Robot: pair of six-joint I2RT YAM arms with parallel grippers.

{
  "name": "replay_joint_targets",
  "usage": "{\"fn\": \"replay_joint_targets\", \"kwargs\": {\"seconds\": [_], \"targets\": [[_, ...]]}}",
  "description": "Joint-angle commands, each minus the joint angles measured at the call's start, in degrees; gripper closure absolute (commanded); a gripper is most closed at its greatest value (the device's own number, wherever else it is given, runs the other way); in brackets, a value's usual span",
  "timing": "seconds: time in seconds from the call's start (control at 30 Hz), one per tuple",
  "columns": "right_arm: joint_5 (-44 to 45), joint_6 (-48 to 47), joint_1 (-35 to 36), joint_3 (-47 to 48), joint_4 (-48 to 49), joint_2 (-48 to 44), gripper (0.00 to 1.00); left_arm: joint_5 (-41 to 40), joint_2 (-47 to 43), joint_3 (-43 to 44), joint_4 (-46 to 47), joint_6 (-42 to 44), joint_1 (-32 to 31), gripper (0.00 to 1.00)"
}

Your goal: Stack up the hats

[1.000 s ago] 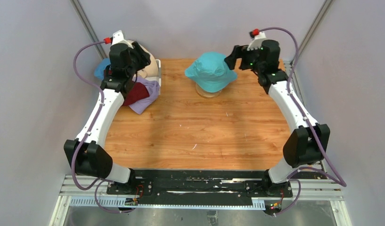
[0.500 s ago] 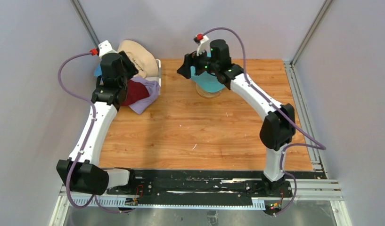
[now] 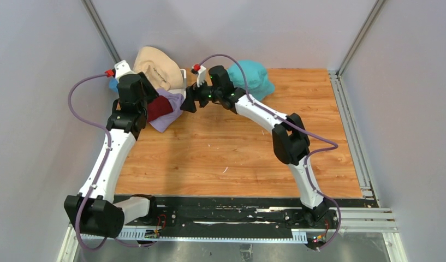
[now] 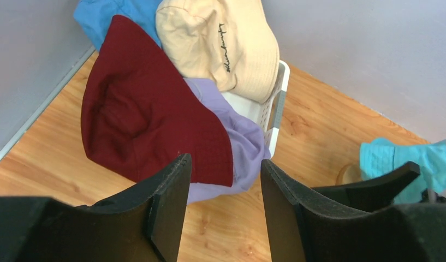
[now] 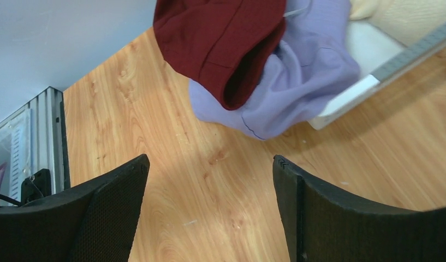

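Five hats, beige, blue, dark red and lavender ahead of the left gripper, teal behind the right gripper, plus one basket and seemingly one stand.

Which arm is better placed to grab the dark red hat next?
Likely left: the left end effector, open and empty, points at the dark red hat just ahead of it. The right end effector, also open, sits above bare table, short of the lavender hat.
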Motion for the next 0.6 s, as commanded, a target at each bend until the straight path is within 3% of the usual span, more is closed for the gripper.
{"fn": "replay_joint_targets", "kwargs": {"seconds": [0.0,0.37,0.57], "targets": [[-3.7,1.9,1.6,2.9,8.1,2.8,0.18,-1.5,-3.3,-2.2,2.6,-0.2,0.5,0.46],[-3.4,2.8,4.2,9.3,14.4,11.6,0.20,-2.1,-7.8,-6.4,2.8,0.7,0.5,0.46],[-0.7,0.9,4.2,6.3,13.4,8.2,0.19,-2.8,-6.4,-6.8,2.6,0.7,0.5,0.46]]}}
